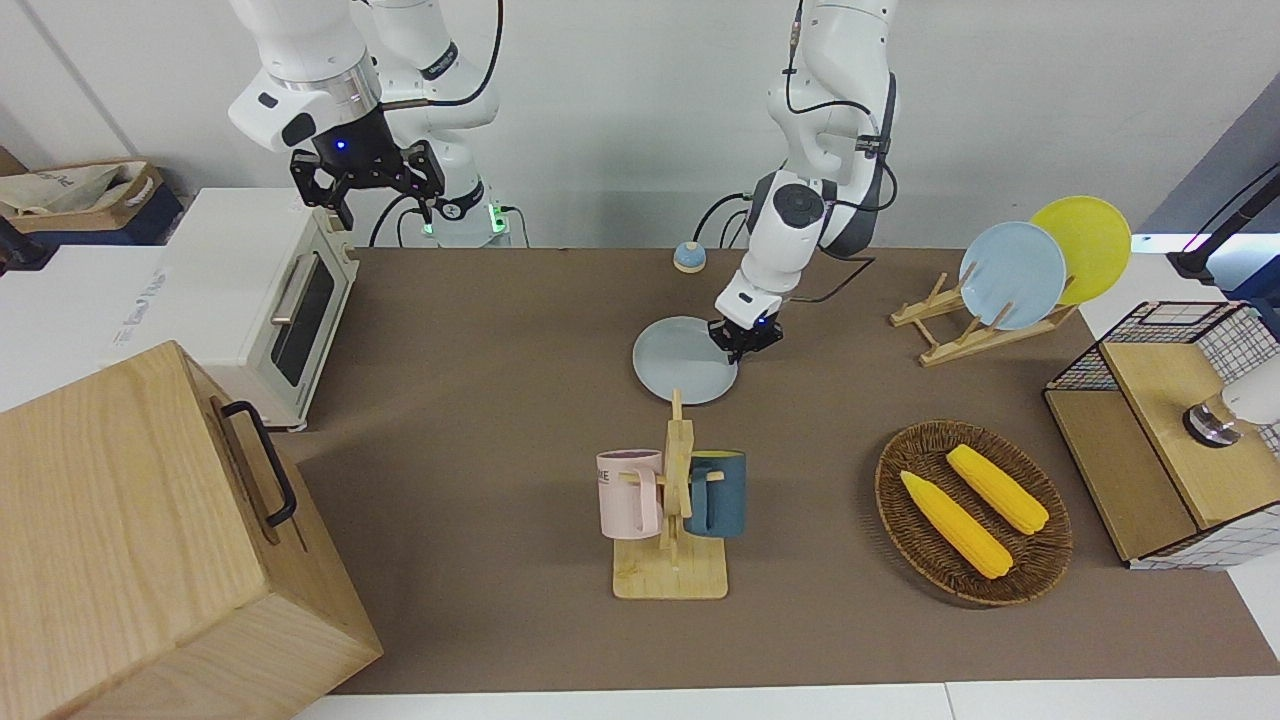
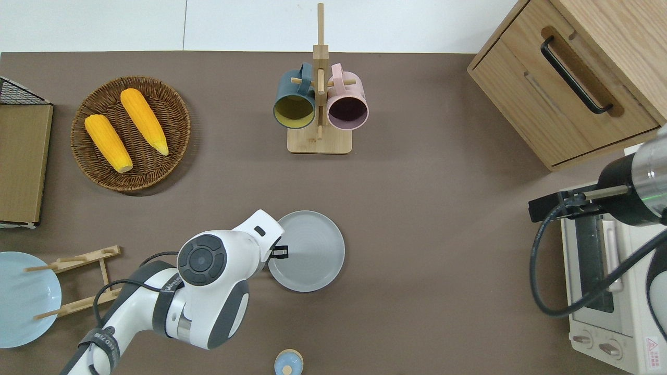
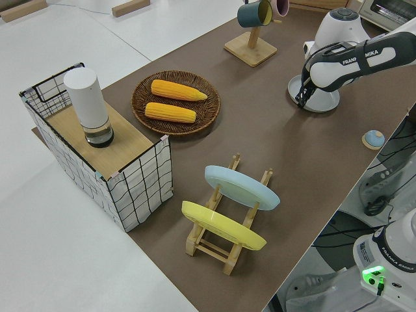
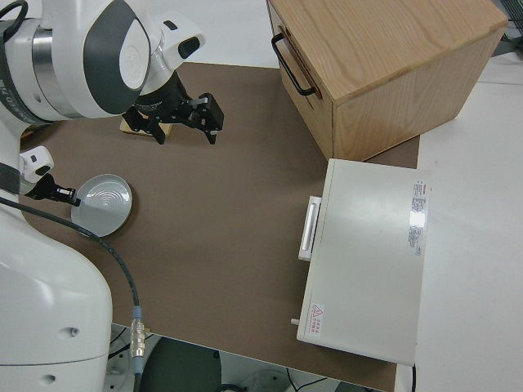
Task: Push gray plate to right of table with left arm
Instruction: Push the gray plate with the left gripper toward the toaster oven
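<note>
The gray plate (image 2: 311,254) lies flat near the middle of the brown table (image 2: 427,208), also seen in the front view as the gray plate (image 1: 678,362). My left gripper (image 2: 280,252) is down at table height, touching the plate's rim on the side toward the left arm's end of the table. In the front view the left gripper (image 1: 745,337) sits at the plate's edge. The right gripper (image 1: 385,205) is parked, open and holding nothing.
A mug rack (image 1: 672,510) stands farther from the robots than the plate. A corn basket (image 1: 972,512), a plate rack (image 1: 960,325) and a wire crate (image 1: 1170,430) sit toward the left arm's end. A toaster oven (image 1: 265,290) and wooden cabinet (image 1: 150,540) are at the right arm's end.
</note>
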